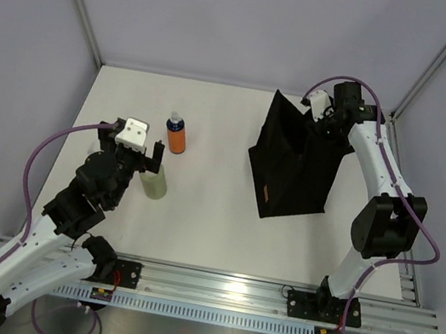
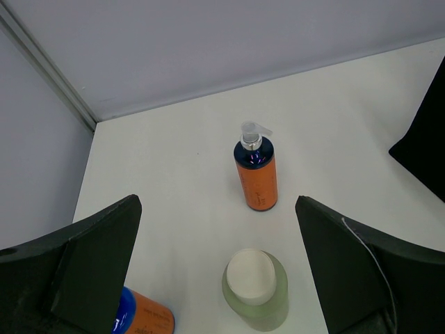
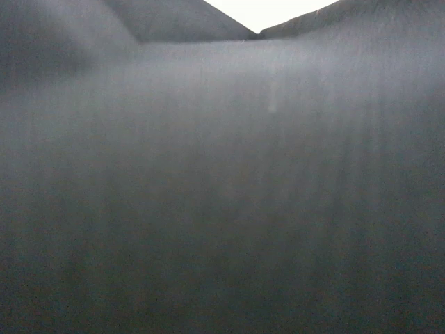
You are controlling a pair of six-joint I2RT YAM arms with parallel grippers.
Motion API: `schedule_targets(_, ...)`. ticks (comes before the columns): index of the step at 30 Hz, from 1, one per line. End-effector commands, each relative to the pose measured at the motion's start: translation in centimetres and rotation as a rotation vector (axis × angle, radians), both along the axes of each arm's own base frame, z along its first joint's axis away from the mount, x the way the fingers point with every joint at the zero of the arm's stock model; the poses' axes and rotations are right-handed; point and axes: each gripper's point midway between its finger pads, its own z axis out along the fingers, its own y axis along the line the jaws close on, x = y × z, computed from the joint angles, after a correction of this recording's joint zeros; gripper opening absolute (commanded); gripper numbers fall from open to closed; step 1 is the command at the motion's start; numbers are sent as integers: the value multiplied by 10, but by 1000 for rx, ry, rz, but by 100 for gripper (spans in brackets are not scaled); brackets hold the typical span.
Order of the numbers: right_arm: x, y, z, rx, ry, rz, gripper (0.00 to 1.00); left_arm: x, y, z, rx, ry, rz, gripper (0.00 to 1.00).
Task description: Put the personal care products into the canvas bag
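1. Left pincer (image 2: 217, 203) spread wide over the green bottle (image 2: 255, 289), left of the bench (image 1: 193, 240).
2. Right pincer (image 1: 324, 120) at the bag (image 1: 291, 170), far right; I can't tell its grip.
3. Green plus two orange bottles (image 2: 256, 177) left to bag.

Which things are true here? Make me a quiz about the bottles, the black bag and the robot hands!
1. The orange pump bottle with the blue neck stands upright on the white table. True.
2. The left gripper is squeezing a bottle. False: its jaws are wide open and hold nothing.
3. The pale green bottle with the round white cap is inside the black canvas bag. False: it stands on the table near the left gripper.
4. The right gripper is up at the bag's top edge. True.
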Motion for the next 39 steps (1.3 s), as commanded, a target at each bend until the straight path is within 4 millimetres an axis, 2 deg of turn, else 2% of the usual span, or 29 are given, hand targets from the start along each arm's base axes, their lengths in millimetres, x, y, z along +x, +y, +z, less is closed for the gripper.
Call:
schedule_targets(1,28,0,12,3,-122,-15,13,0,-2,16,-48,-43,-12,99)
schedule_targets(2,26,5,10,29,-110,1,18,0,-2,16,-48,-42,-14,99)
schedule_targets(3,21,7,9,40,-91,10,33,0,-4,15,-46,-39,-22,99)
schedule_targets(6,14,15,19,87,-96,31,56,1,-9,12,-40,-27,-43,99)
schedule_targets(7,12,16,24,97,-103,28,60,1,-10,11,-37,-20,-47,99)
schedule_targets(8,10,20,39,124,-132,41,63,2,-12,9,-34,-14,-53,99)
schedule_targets(10,4,22,54,149,-143,46,74,3,-15,8,-31,-1,-64,99)
schedule_targets(11,4,25,71,170,-177,56,76,4,-16,5,-26,5,-67,99)
schedule_targets(13,-4,28,85,191,-182,67,79,4,-18,4,-22,11,-73,99)
schedule_targets(16,-15,38,123,253,-232,110,81,5,-19,3,-21,16,-76,99)
schedule_targets(18,-30,43,140,284,-238,143,82,5,-21,0,-18,22,-83,99)
schedule_targets(20,-45,51,168,336,-285,192,83,7,-24,-2,-24,36,-88,99)
schedule_targets(21,-52,54,176,354,-289,199,83,7,-27,-1,-36,38,-99,99)
schedule_targets(23,-64,56,202,386,-352,214,84,8,-37,-4,-78,71,-125,99)
schedule_targets(25,-70,57,217,417,-393,192,84,10,-48,3,-161,98,-148,99)
schedule_targets(26,-73,56,234,433,-458,188,84,11,-52,4,-189,113,-155,99)
schedule_targets(28,-76,57,235,485,-461,142,84,17,-60,7,-263,158,-146,99)
schedule_targets(29,-79,57,251,512,-523,138,85,20,-61,7,-289,172,-139,99)
schedule_targets(30,-82,59,252,540,-521,121,85,23,-60,7,-317,186,-123,99)
schedule_targets(31,-84,62,242,564,-494,128,85,30,-56,4,-379,221,-73,99)
schedule_targets(32,-93,64,252,590,-534,150,85,34,-53,1,-412,243,-47,99)
schedule_targets(33,-97,66,249,613,-527,158,85,38,-52,-3,-445,273,-33,99)
schedule_targets(34,-103,72,230,645,-471,183,85,49,-43,-11,-516,318,32,99)
schedule_targets(35,-113,74,237,663,-507,215,85,52,-47,-17,-557,360,12,99)
schedule_targets(36,-118,76,231,675,-499,226,85,60,-38,-24,-591,386,54,99)
schedule_targets(37,-122,79,210,694,-450,238,86,71,-39,-42,-625,449,98,98)
schedule_targets(38,-127,78,216,701,-498,257,86,80,-38,-41,-635,460,126,98)
schedule_targets(39,-130,77,209,709,-492,253,86,86,-35,-47,-632,488,163,99)
